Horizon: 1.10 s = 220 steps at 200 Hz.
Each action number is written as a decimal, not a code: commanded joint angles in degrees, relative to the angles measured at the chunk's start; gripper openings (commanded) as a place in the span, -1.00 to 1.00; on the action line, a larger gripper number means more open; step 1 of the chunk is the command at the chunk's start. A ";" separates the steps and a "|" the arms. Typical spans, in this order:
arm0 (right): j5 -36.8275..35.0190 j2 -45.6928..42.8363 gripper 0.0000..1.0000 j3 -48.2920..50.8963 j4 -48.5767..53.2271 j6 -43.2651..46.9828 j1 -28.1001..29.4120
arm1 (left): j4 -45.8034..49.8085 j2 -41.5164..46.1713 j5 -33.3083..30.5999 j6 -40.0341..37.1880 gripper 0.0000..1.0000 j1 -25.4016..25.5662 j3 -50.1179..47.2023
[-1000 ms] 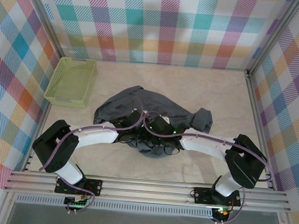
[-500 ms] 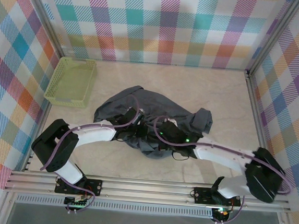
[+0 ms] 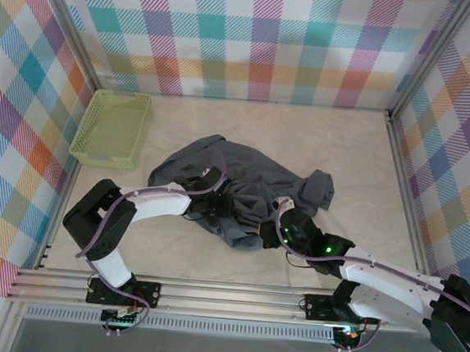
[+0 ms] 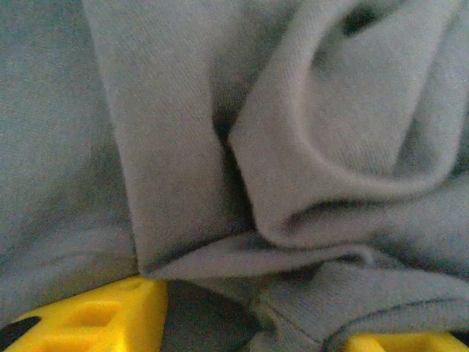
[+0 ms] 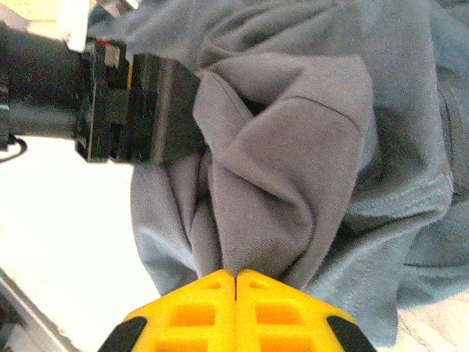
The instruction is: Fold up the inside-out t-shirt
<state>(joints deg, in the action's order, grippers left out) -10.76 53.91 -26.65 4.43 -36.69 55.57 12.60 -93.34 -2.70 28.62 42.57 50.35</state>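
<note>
The right claw (image 5: 236,277) is clenched, its yellow fingers pressed together on a peaked fold of the inside-out t-shirt (image 5: 293,147). The left claw (image 4: 249,323) is released, its fingers apart, with grey cloth bunched between and ahead of them. Both claws sit at the shirt's near edge. The shirt lies crumpled in a heap in the middle of the counter (image 3: 352,153). A lime-green mesh basket (image 3: 111,128) sits well apart at the far left.
</note>
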 commanded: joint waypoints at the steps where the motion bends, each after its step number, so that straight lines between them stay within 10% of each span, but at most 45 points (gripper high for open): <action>1: 1.13 -1.08 -1.00 0.00 -4.52 2.49 0.11 | 1.71 8.98 -3.47 -5.11 0.17 4.46 -1.77; 44: 2.07 2.14 -1.00 -2.74 -3.17 3.01 0.14 | 0.09 16.99 -6.34 -10.93 0.15 12.19 -4.15; 187: 7.26 0.39 -1.00 -5.09 -4.91 3.05 0.07 | -11.14 7.92 -0.33 -14.63 0.21 13.33 -2.69; 220: 0.39 2.14 -1.00 -7.29 1.28 1.13 -0.01 | -11.64 7.51 -2.58 -13.29 -0.32 13.77 -1.77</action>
<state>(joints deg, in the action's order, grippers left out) -5.54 54.85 -30.46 2.37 -34.11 55.57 3.40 -86.02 -3.92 14.81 55.72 46.68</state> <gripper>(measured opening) 0.063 0.425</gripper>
